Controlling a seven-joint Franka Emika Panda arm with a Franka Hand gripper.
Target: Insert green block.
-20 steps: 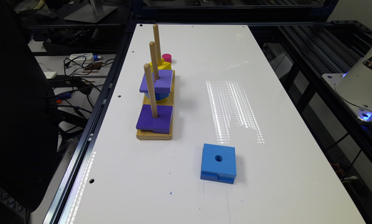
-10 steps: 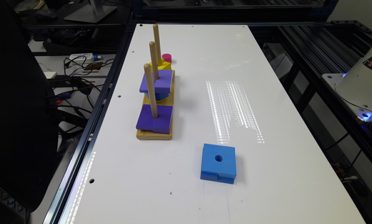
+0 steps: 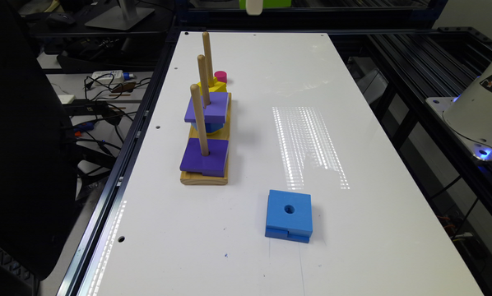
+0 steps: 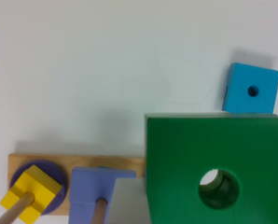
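The green block (image 4: 218, 154) looms large in the wrist view, dark green face up, with a round hole through which something tan shows. My gripper (image 4: 213, 205) is shut on it, and one grey finger (image 4: 126, 203) shows beside its edge. In the exterior view the gripper (image 3: 254, 6) and a strip of the lime-green block (image 3: 275, 3) sit at the top edge, high above the far end of the table. The wooden base (image 3: 205, 177) carries three upright pegs, the nearest peg (image 3: 198, 119) through a purple block (image 3: 205, 158).
The middle peg holds a purple block (image 3: 208, 107) over a blue piece, the far peg a yellow block (image 3: 213, 86) with a pink cylinder (image 3: 220, 76) behind. A blue square block (image 3: 289, 216) lies on the white table (image 3: 353, 123). The robot base (image 3: 480, 111) stands at the exterior view's right.
The white gripper and a strip of green block have come into sight at the top edge of the exterior view. Nothing on the table has moved.
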